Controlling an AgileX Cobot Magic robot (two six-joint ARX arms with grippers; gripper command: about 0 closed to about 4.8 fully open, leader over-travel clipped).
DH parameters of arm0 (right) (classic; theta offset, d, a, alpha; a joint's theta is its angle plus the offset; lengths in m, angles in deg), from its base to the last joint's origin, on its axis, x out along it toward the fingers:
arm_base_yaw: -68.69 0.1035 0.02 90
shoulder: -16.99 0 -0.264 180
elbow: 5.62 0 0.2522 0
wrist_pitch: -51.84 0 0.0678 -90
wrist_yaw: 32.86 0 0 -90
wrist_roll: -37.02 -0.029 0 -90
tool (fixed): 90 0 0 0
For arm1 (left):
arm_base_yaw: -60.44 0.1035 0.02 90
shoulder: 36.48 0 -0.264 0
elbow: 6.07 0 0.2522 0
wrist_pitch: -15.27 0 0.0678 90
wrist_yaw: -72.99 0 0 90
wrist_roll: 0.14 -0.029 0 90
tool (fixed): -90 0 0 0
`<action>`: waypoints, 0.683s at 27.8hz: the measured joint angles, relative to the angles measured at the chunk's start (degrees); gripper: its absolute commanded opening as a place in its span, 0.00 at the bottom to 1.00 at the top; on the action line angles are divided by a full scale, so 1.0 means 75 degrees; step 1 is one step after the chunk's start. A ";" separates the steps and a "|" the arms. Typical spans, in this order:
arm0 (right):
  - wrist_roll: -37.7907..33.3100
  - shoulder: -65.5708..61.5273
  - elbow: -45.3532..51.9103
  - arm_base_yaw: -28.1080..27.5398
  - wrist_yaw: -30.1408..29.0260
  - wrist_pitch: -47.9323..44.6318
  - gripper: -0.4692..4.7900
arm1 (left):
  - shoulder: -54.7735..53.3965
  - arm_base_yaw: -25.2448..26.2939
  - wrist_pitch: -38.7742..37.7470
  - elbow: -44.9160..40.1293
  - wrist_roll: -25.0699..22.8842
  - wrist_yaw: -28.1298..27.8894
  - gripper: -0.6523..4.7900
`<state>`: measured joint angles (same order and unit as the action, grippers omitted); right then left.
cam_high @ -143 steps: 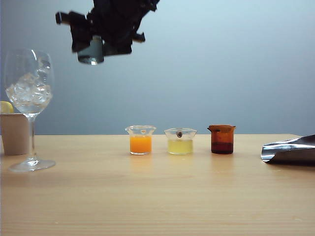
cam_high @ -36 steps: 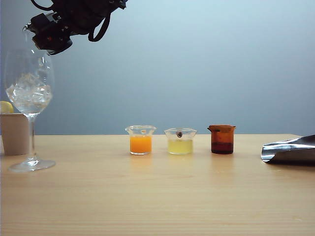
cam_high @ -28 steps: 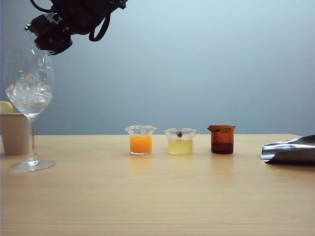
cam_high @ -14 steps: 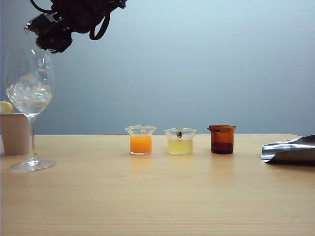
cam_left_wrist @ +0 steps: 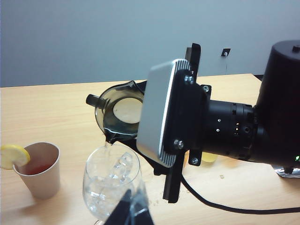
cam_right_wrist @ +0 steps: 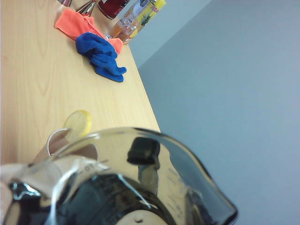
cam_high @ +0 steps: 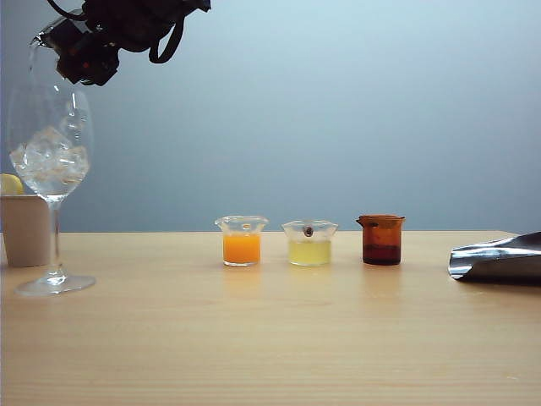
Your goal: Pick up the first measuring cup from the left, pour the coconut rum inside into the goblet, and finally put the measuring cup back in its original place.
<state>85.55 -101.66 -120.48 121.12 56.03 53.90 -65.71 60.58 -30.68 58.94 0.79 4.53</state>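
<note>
The smoky grey measuring cup (cam_left_wrist: 119, 110) hangs tipped on its side over the goblet (cam_high: 51, 152), with my right gripper (cam_high: 80, 55) shut on it at the top left of the exterior view. A thin clear stream of coconut rum (cam_left_wrist: 107, 146) runs from the cup's lip into the goblet's bowl (cam_left_wrist: 112, 180), which holds ice cubes. In the right wrist view the tilted cup (cam_right_wrist: 140, 187) fills the near part of the picture and hides the fingers. My left gripper (cam_left_wrist: 131, 213) is held high near the goblet, fingers together and holding nothing.
A beige paper cup (cam_high: 25, 228) with a lemon slice (cam_left_wrist: 11, 154) stands just behind the goblet. Cups of orange (cam_high: 242, 245), pale yellow (cam_high: 309, 245) and amber-brown (cam_high: 382, 241) liquid stand mid-table. A shiny silver object (cam_high: 499, 258) lies at the right edge. Blue (cam_right_wrist: 103, 58) and orange cloths lie farther off.
Over five seconds the right gripper carried the cup left to above the goblet. In the last second it rolled a little further, tipping the cup more.
</note>
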 measured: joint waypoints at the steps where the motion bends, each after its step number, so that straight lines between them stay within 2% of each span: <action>1: 0.0009 0.0000 0.0003 0.0000 0.0000 0.0000 0.09 | 0.0000 0.0000 0.0000 0.0000 0.0000 0.0000 0.11; 19: 0.0393 0.0000 0.0006 0.0000 0.0000 0.0015 0.09 | 0.0000 0.0000 0.0000 0.0000 0.0000 -0.0003 0.11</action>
<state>88.51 -101.66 -120.43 121.12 56.03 54.01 -65.71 60.58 -30.68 58.94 0.79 4.51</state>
